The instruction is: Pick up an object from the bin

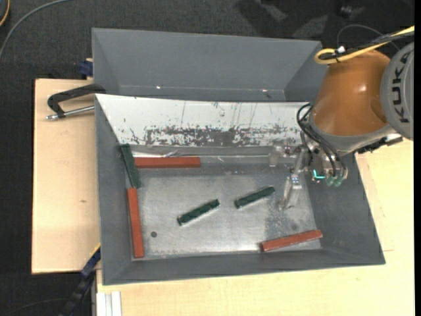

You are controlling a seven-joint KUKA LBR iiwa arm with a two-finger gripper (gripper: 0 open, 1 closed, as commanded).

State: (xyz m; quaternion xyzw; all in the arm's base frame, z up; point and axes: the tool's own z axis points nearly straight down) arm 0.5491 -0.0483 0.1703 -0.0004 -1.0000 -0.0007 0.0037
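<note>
Dark-green flat bar (254, 197) lies just beside the jaws, their state unclear.

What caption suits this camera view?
KUKA gripper inside the grey bin at its right, beside a dark green bar; a red-brown bar lies by the near wall.
</note>
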